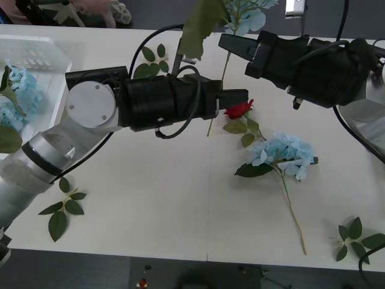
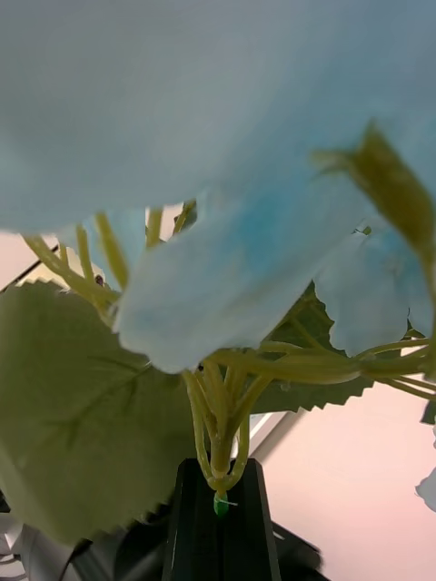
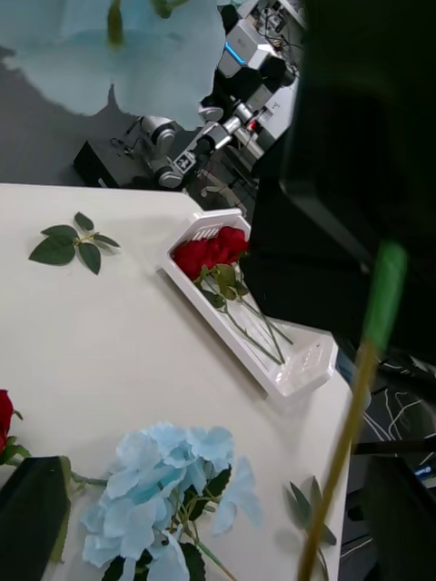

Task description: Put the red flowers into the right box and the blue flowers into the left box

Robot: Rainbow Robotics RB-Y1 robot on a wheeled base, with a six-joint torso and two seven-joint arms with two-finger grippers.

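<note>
White and smooth, the table [image 1: 150, 211] is seen from above with artificial flowers and loose leaf sprigs scattered over it. At its left edge, a translucent ribbed basket, the left box [image 1: 36, 57], is seen holding pale-blue fluffy flower heads [image 1: 24, 90]. In the left wrist view, the right box [image 3: 272, 363], a shallow white plastic tray, is seen near the table's far edge with dark-red roses [image 3: 213, 252] laid inside, their thin green stems pointing along its length.

One red flower [image 1: 239, 109], a small bud on a leafy stem, is lying at the table's middle. Just beside it, nearer the robot, a blue flower [image 1: 283, 155] is spread flat, with a rounded cluster of soft petals, a broad dark leaf and a long thin stem.

The right gripper [image 1: 231, 45], black and blocky, is held above the far part of the table. Its fingers are closed on the stem of a raised blue flower [image 1: 246, 18], whose pale petals, serrated leaf and yellow-green stalks are seen close up in the right wrist view.

The left gripper [image 1: 237, 96] is reached across the middle of the table, its tip just beside the red bud. Its fingers are parted.

Green leaf sprigs [image 1: 63, 208] are lying near the table's front corners.
</note>
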